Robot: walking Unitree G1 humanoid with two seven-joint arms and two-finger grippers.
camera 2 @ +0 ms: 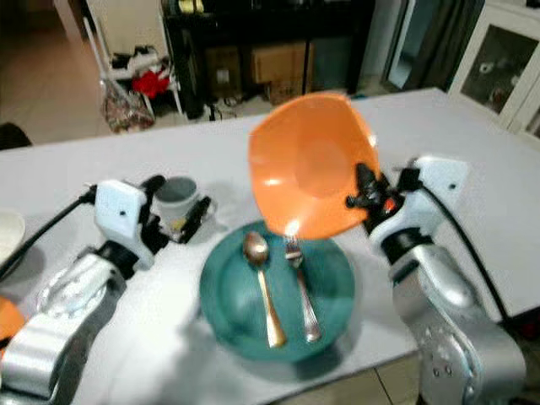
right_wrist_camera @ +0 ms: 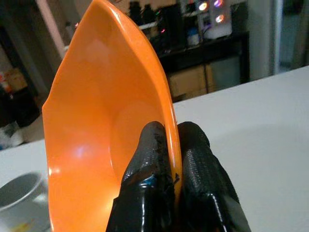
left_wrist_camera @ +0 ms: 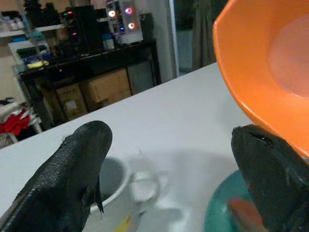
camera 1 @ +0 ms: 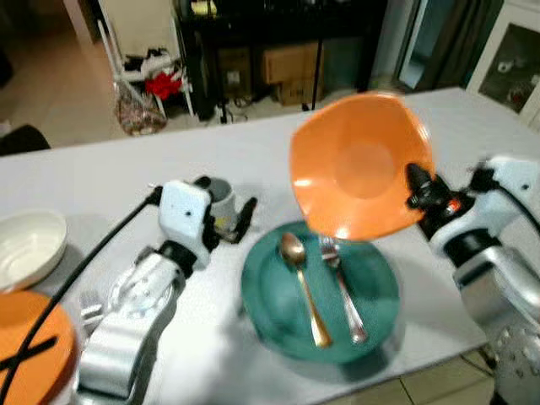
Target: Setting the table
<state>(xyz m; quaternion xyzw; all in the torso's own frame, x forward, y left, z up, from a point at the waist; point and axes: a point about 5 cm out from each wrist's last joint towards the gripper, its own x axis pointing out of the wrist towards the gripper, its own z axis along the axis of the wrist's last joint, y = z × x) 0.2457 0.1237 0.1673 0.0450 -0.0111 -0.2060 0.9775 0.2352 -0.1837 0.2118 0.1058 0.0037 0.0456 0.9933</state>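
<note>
Your right hand [right_wrist_camera: 166,193] was clenched on the rim of the orange bowl [camera 1: 359,164], one finger inside and one outside, and held it tilted on edge in the air above the far side of the teal plate [camera 1: 316,291]. The bowl's hollow faced the camera and its lower edge hung just over the plate. On that plate lay a gold spoon [camera 1: 304,287] and a silver fork [camera 1: 342,287] side by side, handles toward you. The plate sat near the front edge of the white counter [camera 1: 101,169]. Your left hand [camera 1: 232,221] was released, its fingers [left_wrist_camera: 72,174] spread wide with nothing between them, hovering high near a grey mug [camera 2: 175,198] left of the plate. At the counter's far left stood a white bowl [camera 1: 29,245] and, nearer you, an orange plate [camera 1: 29,346].
</note>
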